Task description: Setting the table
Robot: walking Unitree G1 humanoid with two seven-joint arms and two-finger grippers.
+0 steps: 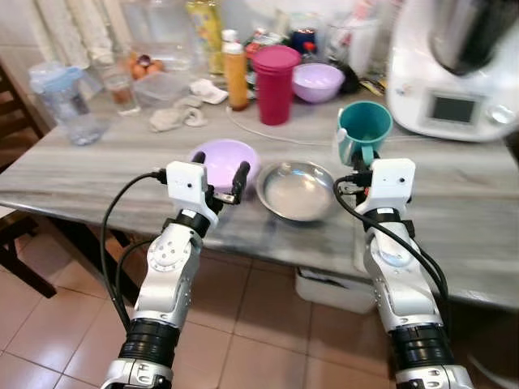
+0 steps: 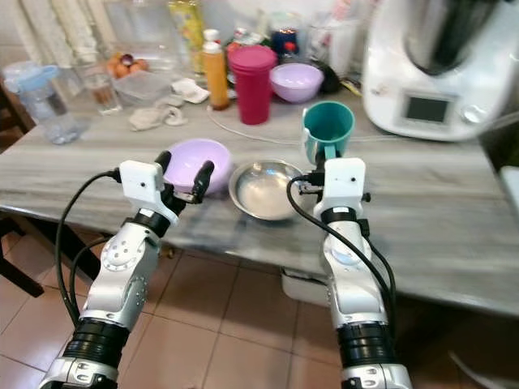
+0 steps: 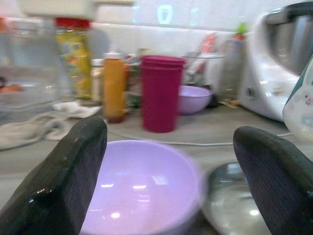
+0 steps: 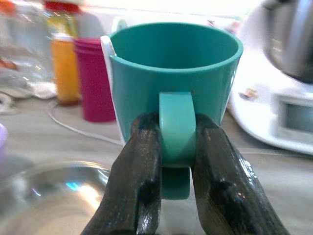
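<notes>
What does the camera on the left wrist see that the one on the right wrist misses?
Left wrist alone: the lilac bowl between the open left tool's fingers, and a second purple bowl further back. Right wrist alone: the right tool shut on the teal mug's handle. Both share the steel bowl, the magenta cup, the orange bottle and the white appliance.

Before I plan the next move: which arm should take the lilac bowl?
Left. The left gripper hangs open right at the lilac bowl; the right gripper is shut on the teal mug.
</notes>
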